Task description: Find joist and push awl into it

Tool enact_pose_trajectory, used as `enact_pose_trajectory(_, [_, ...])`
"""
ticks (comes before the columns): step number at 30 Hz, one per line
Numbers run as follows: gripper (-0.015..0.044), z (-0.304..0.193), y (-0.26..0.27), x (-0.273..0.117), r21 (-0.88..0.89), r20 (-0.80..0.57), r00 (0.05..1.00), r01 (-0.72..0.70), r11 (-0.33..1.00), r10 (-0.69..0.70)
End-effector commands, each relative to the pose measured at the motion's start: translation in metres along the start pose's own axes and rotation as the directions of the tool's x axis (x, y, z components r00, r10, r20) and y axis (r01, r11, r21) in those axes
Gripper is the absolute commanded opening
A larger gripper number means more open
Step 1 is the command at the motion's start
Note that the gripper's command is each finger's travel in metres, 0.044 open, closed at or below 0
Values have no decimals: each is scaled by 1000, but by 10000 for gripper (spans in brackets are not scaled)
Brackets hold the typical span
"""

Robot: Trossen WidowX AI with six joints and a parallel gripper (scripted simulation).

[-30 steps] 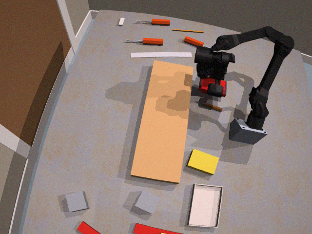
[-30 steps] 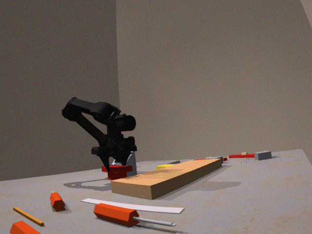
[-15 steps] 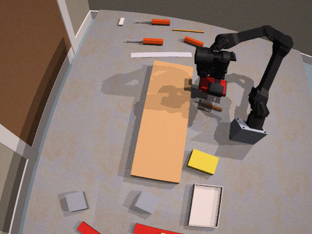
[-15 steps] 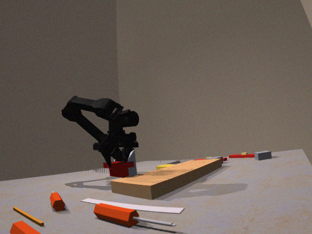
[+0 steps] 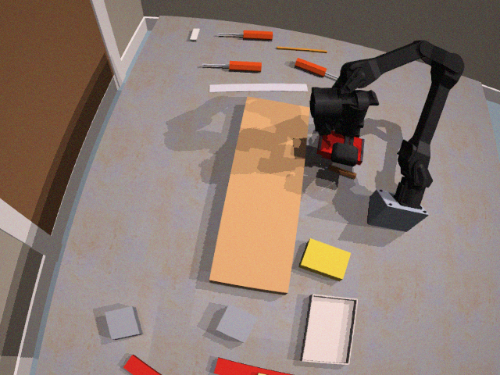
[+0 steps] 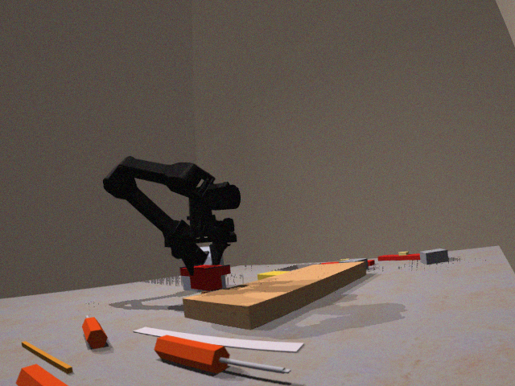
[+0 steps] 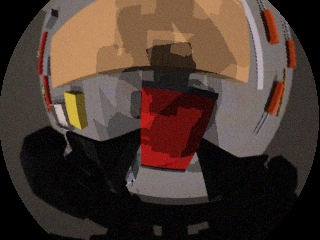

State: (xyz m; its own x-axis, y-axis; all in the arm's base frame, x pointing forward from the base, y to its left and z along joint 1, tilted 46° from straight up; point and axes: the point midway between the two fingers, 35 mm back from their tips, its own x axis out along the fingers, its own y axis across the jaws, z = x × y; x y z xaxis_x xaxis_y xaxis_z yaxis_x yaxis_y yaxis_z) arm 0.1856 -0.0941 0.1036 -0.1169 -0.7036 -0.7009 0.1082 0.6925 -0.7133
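Note:
The red stud finder (image 5: 326, 145) (image 6: 208, 279) (image 7: 175, 130) is between the fingers of my gripper (image 5: 341, 148) (image 6: 203, 269) (image 7: 170, 135), which is shut on it. It is beside the panel's long edge and appears slightly above the table. The tan floor panel (image 5: 258, 226) (image 6: 299, 282) (image 7: 85, 55) lies flat; I see no hole in its visible top, part of which is shadowed. The awl's brown handle (image 5: 343, 172) lies on the table close to the gripper; the rest of it is hidden or in shadow. The white tray (image 5: 325, 330) (image 7: 60, 116) holds nothing. The joist is hidden.
A yellow block (image 5: 325, 258) (image 7: 75, 110) lies between the arm base and the tray. Orange-handled screwdrivers (image 5: 245, 66) (image 6: 191, 353), a white strip (image 5: 258, 87) (image 6: 224, 340) and a thin orange stick (image 5: 301, 49) lie beyond the panel. Two grey blocks (image 5: 123, 322) (image 5: 237, 323) and red pieces (image 5: 141, 365) lie opposite.

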Motion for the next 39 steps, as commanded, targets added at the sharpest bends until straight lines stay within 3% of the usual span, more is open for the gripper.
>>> enact_pose_trajectory(1, [0, 0, 1, 0, -2, -6, 1000, -29, 1000, 29])
enact_pose_trajectory(39, [0, 1, -11, 1, -21, -5, 964, -265, 964, 265])
